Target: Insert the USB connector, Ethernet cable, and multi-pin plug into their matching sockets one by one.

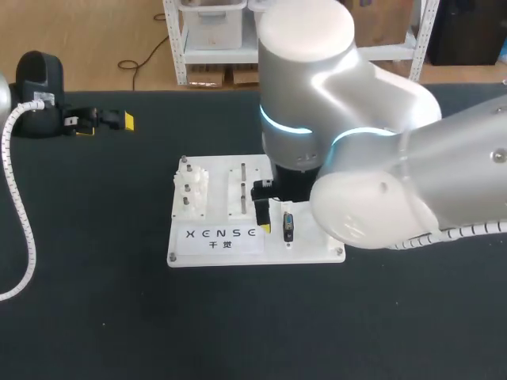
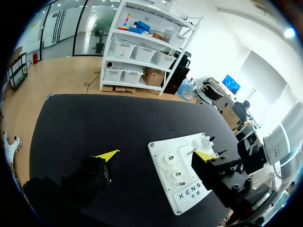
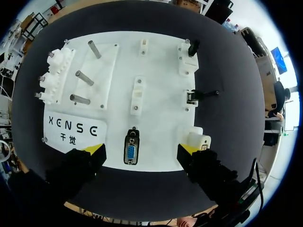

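Observation:
The white socket board (image 3: 156,71) lies under my right gripper (image 3: 142,150), which hangs open above its near edge. A multi-pin connector with a blue face (image 3: 131,152) sits on the board between the two yellow fingertips, touched by neither. The same connector (image 1: 287,226) shows in the head view beside one yellow fingertip (image 1: 268,227). A black plug (image 3: 192,47) stands in a white holder at the far corner, and another black piece (image 3: 202,94) sits in the holder nearer. My left gripper (image 1: 103,121) rests open and empty at the table's far left, well away from the board (image 2: 189,179).
Three metal pegs (image 3: 84,78) and a white geared block (image 3: 54,75) occupy the board's left half above a printed label (image 3: 71,132). My right arm (image 1: 372,158) hides the board's right part in the head view. A white coiled cable (image 1: 20,214) trails along the table's left side.

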`<action>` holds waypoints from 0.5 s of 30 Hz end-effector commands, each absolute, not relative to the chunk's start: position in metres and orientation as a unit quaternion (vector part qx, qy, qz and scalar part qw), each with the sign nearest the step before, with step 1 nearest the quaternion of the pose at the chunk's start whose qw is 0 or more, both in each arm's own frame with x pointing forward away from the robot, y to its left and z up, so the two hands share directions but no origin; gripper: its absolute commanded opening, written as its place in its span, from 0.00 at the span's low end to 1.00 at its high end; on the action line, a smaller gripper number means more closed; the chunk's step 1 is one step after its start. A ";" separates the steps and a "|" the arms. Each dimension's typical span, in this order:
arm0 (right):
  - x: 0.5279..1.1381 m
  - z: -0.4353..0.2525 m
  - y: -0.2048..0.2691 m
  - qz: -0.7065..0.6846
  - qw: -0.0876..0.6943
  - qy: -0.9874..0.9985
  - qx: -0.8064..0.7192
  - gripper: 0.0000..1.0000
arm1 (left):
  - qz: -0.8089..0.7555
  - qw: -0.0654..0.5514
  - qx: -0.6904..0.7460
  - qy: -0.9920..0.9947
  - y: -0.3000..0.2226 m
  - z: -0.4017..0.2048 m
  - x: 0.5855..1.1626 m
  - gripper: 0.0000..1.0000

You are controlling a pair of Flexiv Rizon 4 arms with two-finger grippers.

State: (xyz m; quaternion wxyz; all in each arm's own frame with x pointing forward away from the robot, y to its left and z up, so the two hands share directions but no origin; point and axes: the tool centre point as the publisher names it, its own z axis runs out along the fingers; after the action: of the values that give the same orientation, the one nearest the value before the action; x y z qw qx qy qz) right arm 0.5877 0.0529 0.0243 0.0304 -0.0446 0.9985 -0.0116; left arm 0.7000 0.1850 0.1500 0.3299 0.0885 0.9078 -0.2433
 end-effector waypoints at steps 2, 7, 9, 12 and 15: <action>0.593 0.018 0.053 0.000 0.012 0.999 -0.032 1.00 | -0.243 0.330 0.089 0.908 0.185 0.150 0.700 1.00; 0.594 0.018 0.053 0.001 0.008 0.999 -0.034 1.00 | -0.243 0.330 0.089 0.908 0.185 0.150 0.700 1.00; 0.594 0.018 0.053 0.001 0.008 0.999 -0.034 1.00 | -0.243 0.330 0.089 0.908 0.185 0.150 0.700 1.00; 0.594 0.018 0.053 0.001 0.008 0.999 -0.034 1.00 | -0.243 0.330 0.089 0.908 0.185 0.150 0.700 1.00; 0.594 0.018 0.053 0.001 0.008 0.999 -0.034 1.00 | -0.243 0.330 0.089 0.908 0.185 0.150 0.700 1.00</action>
State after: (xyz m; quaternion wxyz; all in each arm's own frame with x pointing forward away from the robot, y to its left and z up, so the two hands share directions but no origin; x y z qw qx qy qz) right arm 0.5931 0.0556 0.0190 0.0085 -0.0336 0.9994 0.0001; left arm 0.7000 0.1849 0.1500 0.3299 0.0885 0.9078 -0.2433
